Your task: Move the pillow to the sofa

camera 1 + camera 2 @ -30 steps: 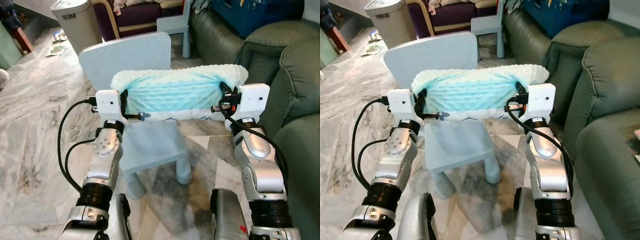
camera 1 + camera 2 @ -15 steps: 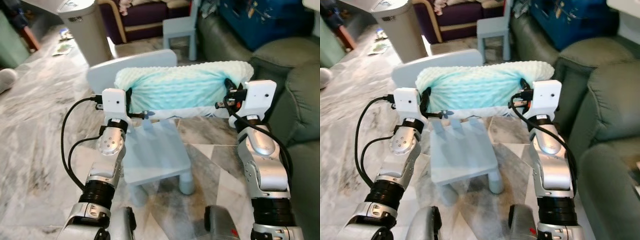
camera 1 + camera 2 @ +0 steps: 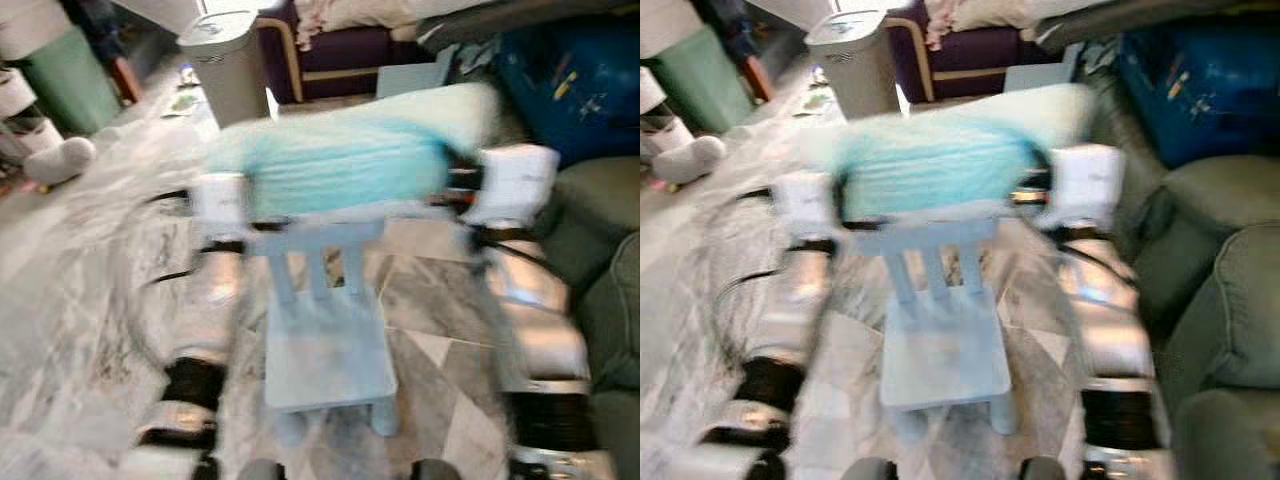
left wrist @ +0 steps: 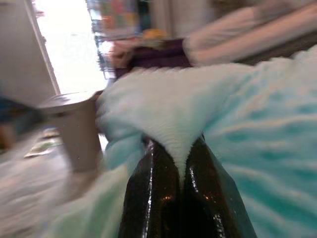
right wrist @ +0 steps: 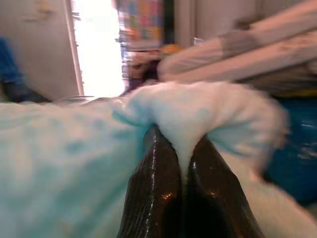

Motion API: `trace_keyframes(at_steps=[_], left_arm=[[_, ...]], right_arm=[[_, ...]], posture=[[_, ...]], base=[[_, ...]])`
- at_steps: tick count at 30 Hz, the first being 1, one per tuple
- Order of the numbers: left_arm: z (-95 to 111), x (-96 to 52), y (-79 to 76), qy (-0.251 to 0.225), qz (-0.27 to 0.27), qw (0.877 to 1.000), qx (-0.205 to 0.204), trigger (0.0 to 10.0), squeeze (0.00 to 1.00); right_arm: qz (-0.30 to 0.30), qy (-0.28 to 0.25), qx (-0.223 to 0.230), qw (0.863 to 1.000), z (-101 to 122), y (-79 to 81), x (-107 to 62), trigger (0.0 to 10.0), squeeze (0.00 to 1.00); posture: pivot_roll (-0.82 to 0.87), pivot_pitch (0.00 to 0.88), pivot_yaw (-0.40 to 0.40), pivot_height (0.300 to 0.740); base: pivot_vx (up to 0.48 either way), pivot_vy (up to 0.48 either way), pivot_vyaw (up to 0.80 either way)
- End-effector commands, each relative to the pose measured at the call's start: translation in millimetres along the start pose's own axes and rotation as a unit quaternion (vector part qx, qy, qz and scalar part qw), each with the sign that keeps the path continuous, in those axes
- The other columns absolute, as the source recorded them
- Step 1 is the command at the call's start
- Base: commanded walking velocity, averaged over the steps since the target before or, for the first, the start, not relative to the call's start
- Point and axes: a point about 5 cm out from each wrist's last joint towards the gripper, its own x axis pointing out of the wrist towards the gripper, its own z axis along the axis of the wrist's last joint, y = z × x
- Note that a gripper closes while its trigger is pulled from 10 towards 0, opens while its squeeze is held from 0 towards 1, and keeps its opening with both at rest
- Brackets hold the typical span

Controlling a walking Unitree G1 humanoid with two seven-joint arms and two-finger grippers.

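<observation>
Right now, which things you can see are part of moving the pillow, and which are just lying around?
Part of the job:
pillow, pinched at its ends
left gripper
right gripper
green sofa, on the robot's right

Just lying about:
small blue chair, below the pillow
grey bin
blue box
purple seat

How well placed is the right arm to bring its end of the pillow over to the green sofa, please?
Probably well placed: the right gripper is shut on the pillow, held above the small blue chair, and the green sofa lies on that side with nothing visible between.
</observation>
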Motion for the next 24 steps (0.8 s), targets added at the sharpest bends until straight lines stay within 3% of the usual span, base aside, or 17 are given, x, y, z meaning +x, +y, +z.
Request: trace_keyframes(at_steps=[1,9,14,20,24], left_arm=[[-4.6,-7.9,36.9,0.007,0.052,0.998,0.019,10.0,0.00],[-7.7,-11.6,37.4,0.015,0.051,0.998,0.015,10.0,0.00],[-9.5,-14.2,36.9,0.029,0.042,0.998,0.037,10.0,0.00],[-14.5,-20.4,40.7,0.037,0.046,0.998,0.022,10.0,0.00],[-23.8,-28.1,41.4,0.067,0.044,0.997,0.020,10.0,0.00]], right_arm=[[0.044,-0.022,0.021,0.999,11.6,28.4,4.0,10.0,0.00],[0.044,-0.022,0.029,0.998,13.0,30.8,3.9,10.0,0.00],[0.043,-0.023,0.033,0.998,13.8,32.8,4.4,10.0,0.00],[0.045,-0.019,0.036,0.998,13.1,35.8,3.5,10.0,0.00],[0.048,-0.015,0.042,0.998,11.3,37.6,2.3,10.0,0.00]], posture=[[-0.26,0.000,0.117,0.740],[-0.25,0.000,0.119,0.740],[-0.24,0.000,0.123,0.740],[-0.23,0.000,0.122,0.740],[-0.22,0.000,0.121,0.740]], base=[[0.000,0.000,0.00],[0.000,0.000,0.00],[0.000,0.000,0.00],[0.000,0.000,0.00],[0.000,0.000,0.00]])
